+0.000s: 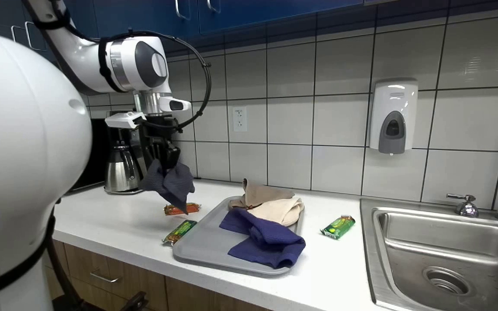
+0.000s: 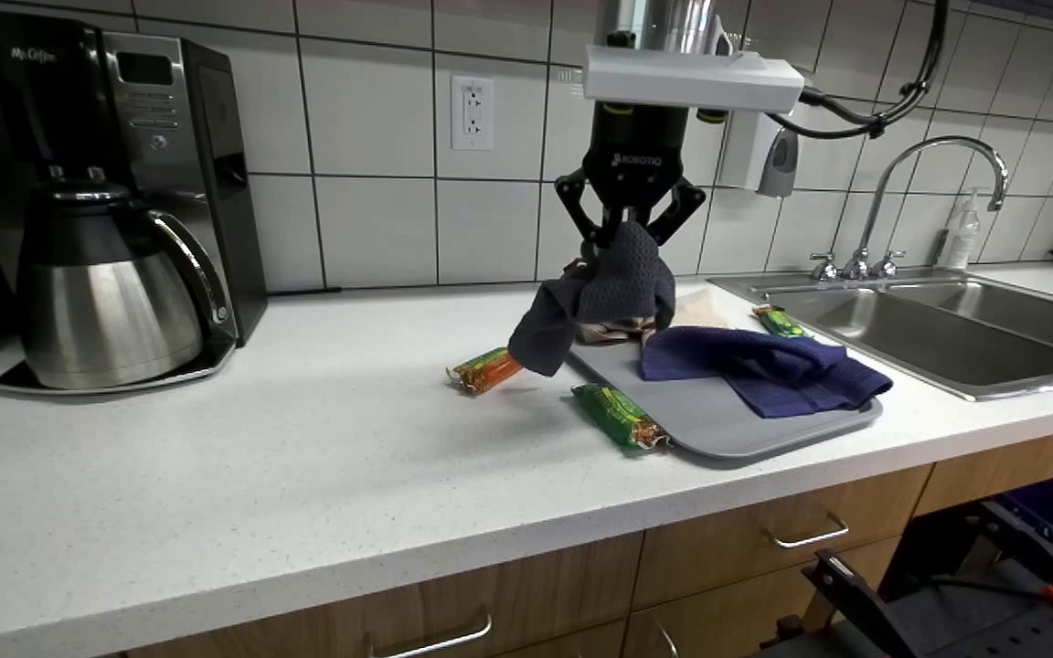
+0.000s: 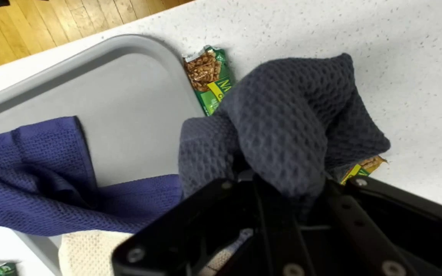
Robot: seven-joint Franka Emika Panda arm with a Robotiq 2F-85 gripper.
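We see the claw (image 2: 620, 242) gripping the gray cloth (image 2: 618, 292). It hangs in the air over the table (image 2: 307, 457), near the end of the tray (image 2: 691, 402). We find a wide stretch of table between the coffee pot (image 2: 115, 315) and the orange bar (image 2: 490, 370). The green bar (image 2: 616, 414) lies right beside the tray, and both sit close to the table's front edge. The cloth hangs long on a slant, its lowest corner pointing down.
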